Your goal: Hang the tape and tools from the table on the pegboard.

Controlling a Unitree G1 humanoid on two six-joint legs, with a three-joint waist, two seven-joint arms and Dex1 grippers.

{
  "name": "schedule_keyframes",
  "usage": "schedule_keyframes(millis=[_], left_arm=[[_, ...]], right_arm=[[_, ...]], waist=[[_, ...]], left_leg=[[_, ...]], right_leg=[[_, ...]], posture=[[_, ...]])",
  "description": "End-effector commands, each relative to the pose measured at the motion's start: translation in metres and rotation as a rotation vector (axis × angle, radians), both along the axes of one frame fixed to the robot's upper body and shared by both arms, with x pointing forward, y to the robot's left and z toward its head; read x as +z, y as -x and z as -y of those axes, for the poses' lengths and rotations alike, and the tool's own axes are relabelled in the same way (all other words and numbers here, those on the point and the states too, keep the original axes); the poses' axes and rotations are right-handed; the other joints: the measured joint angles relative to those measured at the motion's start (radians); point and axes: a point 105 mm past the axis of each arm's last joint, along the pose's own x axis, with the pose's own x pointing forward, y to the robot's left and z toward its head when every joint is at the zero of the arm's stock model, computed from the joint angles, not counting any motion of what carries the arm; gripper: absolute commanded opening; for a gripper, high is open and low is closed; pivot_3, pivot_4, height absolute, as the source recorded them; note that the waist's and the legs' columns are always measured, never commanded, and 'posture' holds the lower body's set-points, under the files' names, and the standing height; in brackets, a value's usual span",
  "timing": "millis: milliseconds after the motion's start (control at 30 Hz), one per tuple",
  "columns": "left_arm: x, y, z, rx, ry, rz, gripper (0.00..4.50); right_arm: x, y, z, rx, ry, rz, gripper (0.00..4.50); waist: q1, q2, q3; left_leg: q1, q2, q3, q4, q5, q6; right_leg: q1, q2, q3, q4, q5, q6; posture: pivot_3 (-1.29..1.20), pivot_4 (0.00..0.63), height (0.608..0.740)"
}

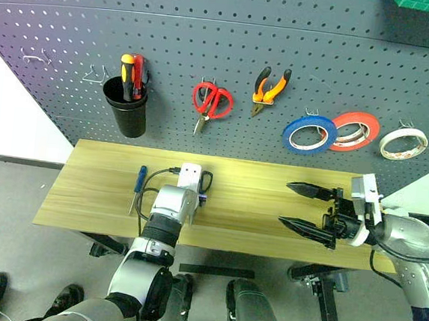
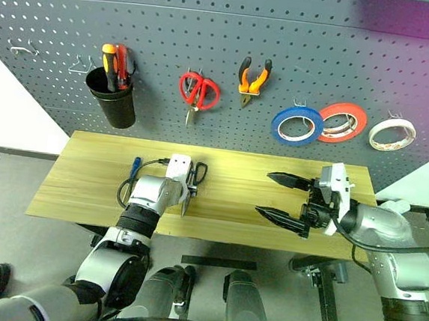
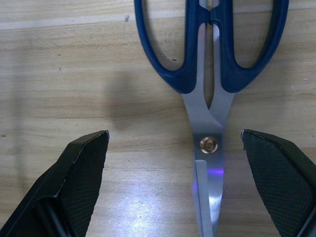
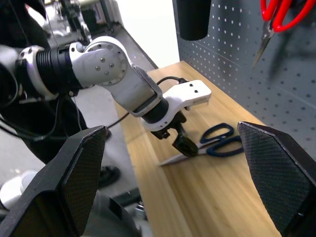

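Left wrist view: my left end effector [image 3: 182, 182] hangs just over the pale wooden bench [image 3: 74, 59], black fingers [image 3: 79, 173] spread wide apart, nothing held. Dark-blue-handled steel scissors [image 3: 210, 103] lie flat on the bench between the fingers, pivot screw nearer one finger, handle loops pointing away from me; can't tell if touching. Blue-handled screwdriver [image 1: 139, 184] lies on the bench beside my left arm, apart from the end effector. My right end effector [image 1: 308, 208] hovers over the bench's right part, pointing sideways toward the left one, fingers wide apart, empty. Dark grey perforated pegboard [image 1: 232, 42] stands beyond both. Ring of blue tape [image 1: 309, 133] hangs there above the right end effector; orange-and-black-handled pliers [image 1: 269, 89] hang further up.
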Motion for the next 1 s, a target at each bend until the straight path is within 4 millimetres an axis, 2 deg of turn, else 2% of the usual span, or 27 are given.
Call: schedule_keyframes(millis=[33, 400, 500, 800, 1000], left_arm=[[0.005, -0.005, 0.002, -0.003, -0.009, 0.018, 4.50], [-0.002, -0.009, 0.011, -0.023, -0.021, 0.012, 4.50], [-0.005, -0.008, 0.009, -0.028, -0.050, 0.002, 3.91], [-0.013, -0.003, 0.004, -0.051, -0.124, -0.047, 0.89], [-0.017, 0.000, 0.001, -0.044, -0.152, -0.055, 0.85]], right_arm=[[0.008, 0.005, 0.012, -0.001, 0.000, 0.016, 4.44], [0.007, 0.002, 0.014, -0.036, 0.011, 0.032, 4.44], [0.006, 0.001, 0.015, -0.047, 0.015, 0.033, 4.50], [0.010, 0.001, 0.016, -0.072, 0.014, 0.049, 4.50], [0.011, -0.001, 0.016, -0.079, 0.026, 0.058, 4.50]], waist=[[-0.001, 0.000, 0.001], [-0.004, 0.000, 0.009], [-0.004, 0.000, 0.009], [-0.020, 0.000, 0.009], [-0.028, 0.000, 0.009]], left_leg=[[0.000, 0.000, 0.000, 0.000, 0.000, 0.000], [0.000, 0.000, 0.001, 0.001, 0.000, 0.000], [0.000, 0.000, 0.001, 0.001, 0.000, 0.000], [0.000, 0.000, 0.001, 0.001, -0.001, 0.000], [0.000, 0.000, 0.001, 0.001, -0.001, 0.000]], right_leg=[[0.000, 0.000, 0.000, 0.000, 0.000, 0.000], [0.000, 0.000, 0.000, 0.000, 0.000, 0.001], [0.000, 0.000, 0.000, 0.000, 0.000, 0.001], [0.001, 0.000, 0.000, 0.000, 0.000, 0.001], [0.001, 0.000, 0.000, 0.000, 0.000, 0.001]], posture=[[-0.21, 0.211, 0.740], [-0.23, 0.216, 0.740], [-0.24, 0.218, 0.740], [-0.26, 0.215, 0.740], [-0.26, 0.212, 0.740]])
